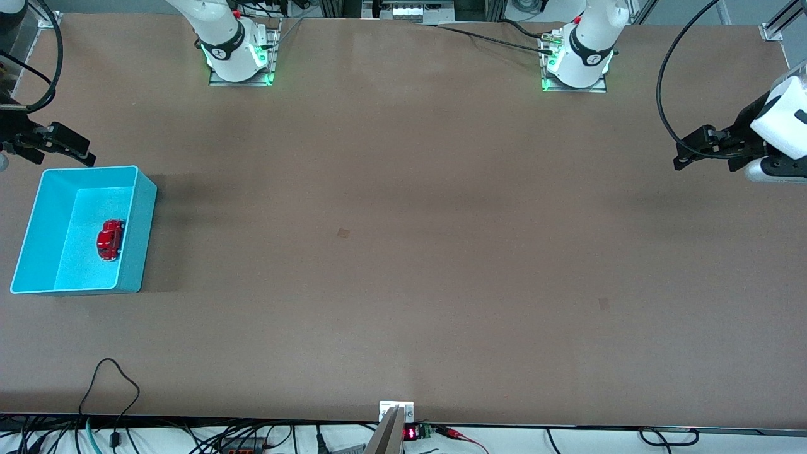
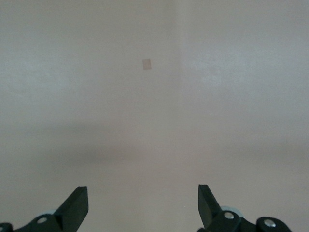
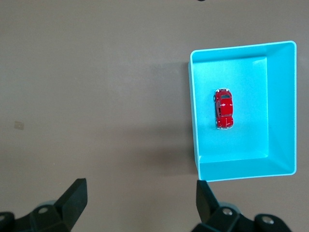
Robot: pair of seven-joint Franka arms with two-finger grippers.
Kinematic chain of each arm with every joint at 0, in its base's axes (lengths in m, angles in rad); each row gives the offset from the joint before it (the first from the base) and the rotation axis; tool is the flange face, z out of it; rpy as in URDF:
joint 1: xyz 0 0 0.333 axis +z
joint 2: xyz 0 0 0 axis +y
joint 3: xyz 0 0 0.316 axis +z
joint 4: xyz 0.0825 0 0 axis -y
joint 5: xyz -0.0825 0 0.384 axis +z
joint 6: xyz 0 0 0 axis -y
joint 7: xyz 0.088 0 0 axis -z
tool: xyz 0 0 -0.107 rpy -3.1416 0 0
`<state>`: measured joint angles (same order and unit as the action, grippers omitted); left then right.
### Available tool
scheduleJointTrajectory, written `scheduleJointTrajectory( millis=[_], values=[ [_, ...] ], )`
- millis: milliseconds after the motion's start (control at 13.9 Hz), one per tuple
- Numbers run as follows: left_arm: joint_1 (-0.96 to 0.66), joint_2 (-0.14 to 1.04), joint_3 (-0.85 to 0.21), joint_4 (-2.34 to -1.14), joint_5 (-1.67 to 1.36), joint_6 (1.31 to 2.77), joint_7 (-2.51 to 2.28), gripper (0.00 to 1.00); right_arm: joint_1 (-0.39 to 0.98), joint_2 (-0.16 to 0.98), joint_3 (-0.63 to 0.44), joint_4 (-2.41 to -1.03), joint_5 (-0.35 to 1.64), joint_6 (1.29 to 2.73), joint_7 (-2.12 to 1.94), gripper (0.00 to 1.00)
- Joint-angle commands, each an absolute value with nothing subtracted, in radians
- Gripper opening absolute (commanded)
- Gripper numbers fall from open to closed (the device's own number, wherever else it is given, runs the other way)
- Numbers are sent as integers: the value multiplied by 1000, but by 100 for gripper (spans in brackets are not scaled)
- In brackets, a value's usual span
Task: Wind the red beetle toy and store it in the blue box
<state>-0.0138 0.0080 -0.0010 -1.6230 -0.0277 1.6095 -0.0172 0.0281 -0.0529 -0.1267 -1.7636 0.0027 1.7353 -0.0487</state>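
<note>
**Red beetle toy sits inside the blue box**

The red beetle toy [image 1: 110,239] rests on the floor of the blue box [image 1: 38,217], at the right arm's end of the table [image 1: 403,252]. The right gripper [image 1: 60,144] hangs above the table just beside the box, fingers spread wide, holding nothing. The left gripper [image 1: 703,146] waits over its own end, likewise open and empty.

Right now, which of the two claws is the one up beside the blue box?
The right claw, open, hangs just off the blue box, which holds the red beetle toy. The left claw, also open, waits at the table's other end.
</note>
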Motion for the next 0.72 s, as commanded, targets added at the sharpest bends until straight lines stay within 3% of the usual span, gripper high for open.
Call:
scheduleJointTrajectory(
  millis=[0, 649],
  values=[
    [-14, 25, -3, -1586, -38, 1585, -26, 100, 21, -71, -123, -1763, -6, 1703, -41, 100],
    [-17, 25, -3, -1586, -43, 1586, -26, 100, 23, -71, -123, -1755, -6, 1660, -44, 100]
  ],
)
